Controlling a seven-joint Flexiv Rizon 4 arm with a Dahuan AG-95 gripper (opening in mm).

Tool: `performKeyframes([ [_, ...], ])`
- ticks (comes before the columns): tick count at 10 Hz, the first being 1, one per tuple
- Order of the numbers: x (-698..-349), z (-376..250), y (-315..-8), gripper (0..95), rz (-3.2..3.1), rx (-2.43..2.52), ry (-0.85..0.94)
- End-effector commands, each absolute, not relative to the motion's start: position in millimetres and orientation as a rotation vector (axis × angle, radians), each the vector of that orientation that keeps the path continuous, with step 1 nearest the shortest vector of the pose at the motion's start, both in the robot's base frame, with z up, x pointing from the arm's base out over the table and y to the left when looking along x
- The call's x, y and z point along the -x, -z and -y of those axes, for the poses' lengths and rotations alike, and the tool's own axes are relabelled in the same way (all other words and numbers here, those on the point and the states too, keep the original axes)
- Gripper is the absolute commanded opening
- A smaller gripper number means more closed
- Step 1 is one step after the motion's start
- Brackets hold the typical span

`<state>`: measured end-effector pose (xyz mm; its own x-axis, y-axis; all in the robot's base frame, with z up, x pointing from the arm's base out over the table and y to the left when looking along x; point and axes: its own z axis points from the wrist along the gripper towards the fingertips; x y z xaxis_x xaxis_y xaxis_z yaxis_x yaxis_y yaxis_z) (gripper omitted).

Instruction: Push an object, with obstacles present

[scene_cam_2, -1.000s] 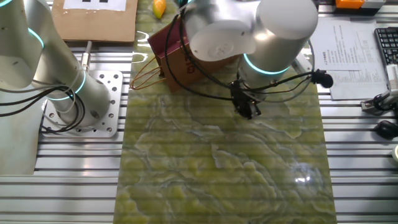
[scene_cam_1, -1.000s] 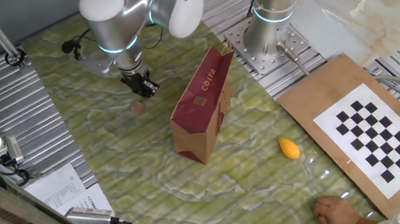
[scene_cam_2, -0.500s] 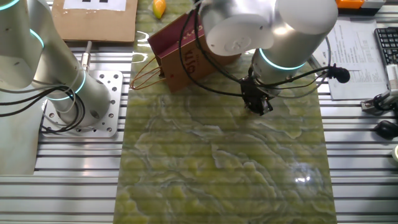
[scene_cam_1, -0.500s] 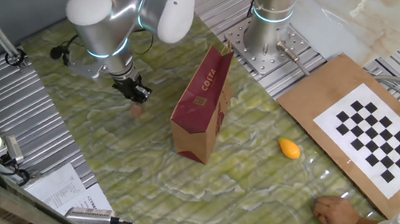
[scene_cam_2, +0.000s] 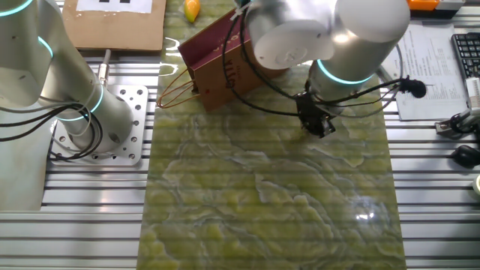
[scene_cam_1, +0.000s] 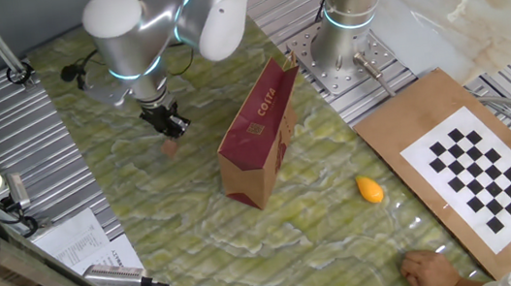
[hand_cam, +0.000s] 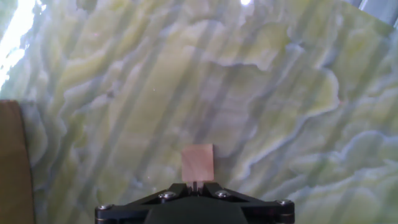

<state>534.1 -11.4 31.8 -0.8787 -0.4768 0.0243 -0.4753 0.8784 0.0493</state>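
The object is a tiny pinkish-tan lump (hand_cam: 198, 162) on the green marbled mat, lying right against my fingertips in the hand view. In one fixed view it (scene_cam_1: 170, 146) sits just below my gripper (scene_cam_1: 173, 127). My gripper (hand_cam: 196, 185) is shut, its tips together and low over the mat, touching the lump from behind. In the other fixed view the gripper (scene_cam_2: 319, 127) hides the lump. The obstacle, a tall brown paper bag with a maroon "COSTA" side (scene_cam_1: 259, 135), stands tilted to the right of my gripper; it also shows in the other fixed view (scene_cam_2: 217, 64).
An orange-yellow oval piece (scene_cam_1: 370, 189) lies right of the bag. A cardboard sheet with a checkerboard (scene_cam_1: 473, 165) lies at the right. A second arm's base (scene_cam_1: 341, 45) stands behind the bag. A person's hand (scene_cam_1: 428, 271) rests at the bottom edge. A brown strip (hand_cam: 12, 162) shows at the left of the hand view.
My gripper has moved left across the mat, away from the bag, with the lump moving along just in front of its tips. The bag has not moved.
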Motion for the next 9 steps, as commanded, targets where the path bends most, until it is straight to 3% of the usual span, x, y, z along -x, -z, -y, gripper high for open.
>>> performKeyframes([
  [1,-546,0,-32,0.0,3.021,-0.765,0.058],
  [9,-555,-3,-48,0.0,2.972,-0.714,0.046],
])
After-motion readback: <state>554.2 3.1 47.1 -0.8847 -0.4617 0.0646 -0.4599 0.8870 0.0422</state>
